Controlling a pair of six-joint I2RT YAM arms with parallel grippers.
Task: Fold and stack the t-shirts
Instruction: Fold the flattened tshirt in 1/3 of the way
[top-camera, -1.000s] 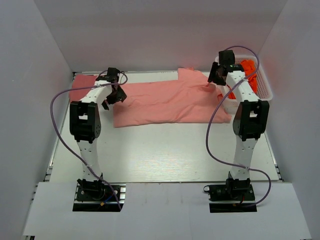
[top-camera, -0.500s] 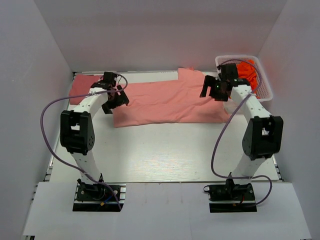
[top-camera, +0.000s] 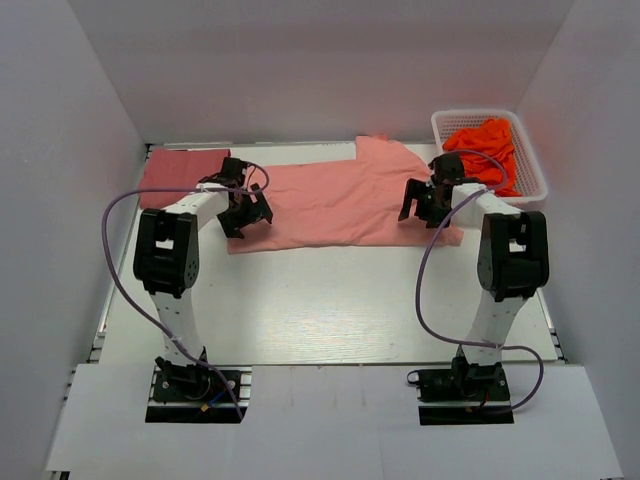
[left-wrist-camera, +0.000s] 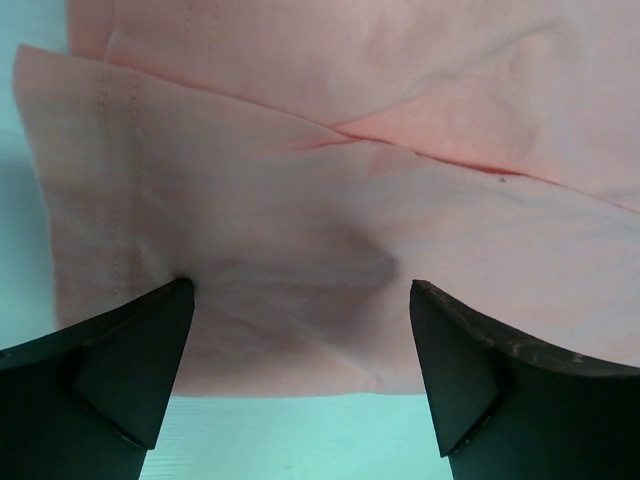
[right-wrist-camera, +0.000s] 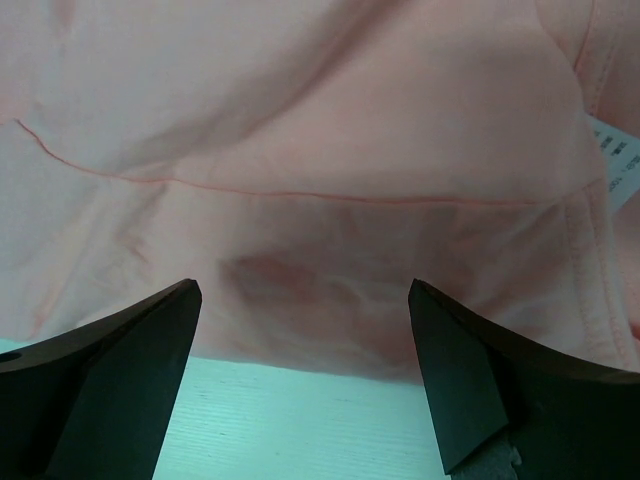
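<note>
pink t-shirt (right-wrist-camera: 320, 120) cropped, label (right-wrist-camera: 620, 155) print unreadable

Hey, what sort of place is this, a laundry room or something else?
Probably a robotics lab test cell: a left arm and right arm bolted to a white table, plain white walls boxing it in, a t-shirt spread flat.

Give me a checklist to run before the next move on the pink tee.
1. left gripper open: ok.
2. right gripper open: ok.
3. Near edge of the salmon-pink t-shirt sits between each gripper's jaws: ok, both wrist views show it.
4. Jaws touching the cloth: cannot tell.
5. Cloth smooth at both grasp spots: not ok, folds and creases show.
6. rose-red t-shirt clear of the pink one: cannot tell, the left arm covers where they meet.
</note>
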